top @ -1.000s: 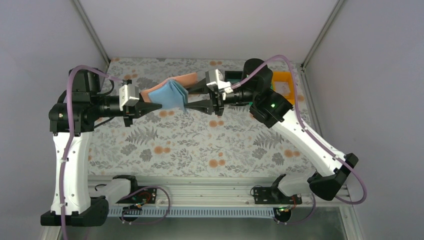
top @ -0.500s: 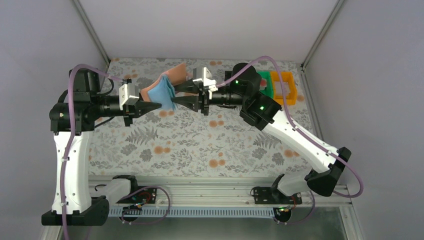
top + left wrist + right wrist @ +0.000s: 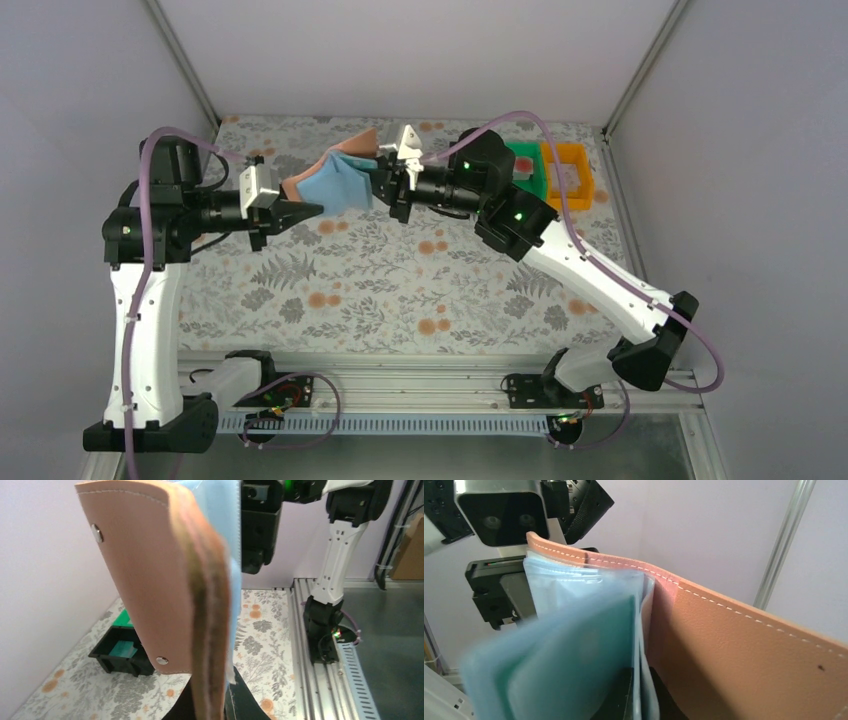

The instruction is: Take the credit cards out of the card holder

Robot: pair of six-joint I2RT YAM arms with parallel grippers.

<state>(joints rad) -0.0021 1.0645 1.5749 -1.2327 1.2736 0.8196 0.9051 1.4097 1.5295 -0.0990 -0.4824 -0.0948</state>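
Note:
The card holder (image 3: 335,183), salmon-tan outside and light blue inside, hangs open in the air between both arms. My left gripper (image 3: 318,209) is shut on its left edge; in the left wrist view the tan cover (image 3: 150,580) rises from between my left gripper's (image 3: 210,702) dark fingers. My right gripper (image 3: 376,186) is shut on a thin light blue leaf of the holder's inside (image 3: 574,645), pinched at my right gripper's (image 3: 644,692) tips beside the tan cover (image 3: 744,660). I cannot tell whether a credit card is in that pinch. A teal credit card (image 3: 122,649) lies in the black bin (image 3: 112,662).
A green bin (image 3: 527,163) and an orange bin (image 3: 570,175) stand at the table's far right corner, behind the right arm. The black bin sits next to the green one (image 3: 122,619). The floral table top (image 3: 400,290) lies below. The enclosure walls are close.
My right gripper moved left onto the holder and went from part open to shut on the blue inner leaf. The left arm held still with the holder.

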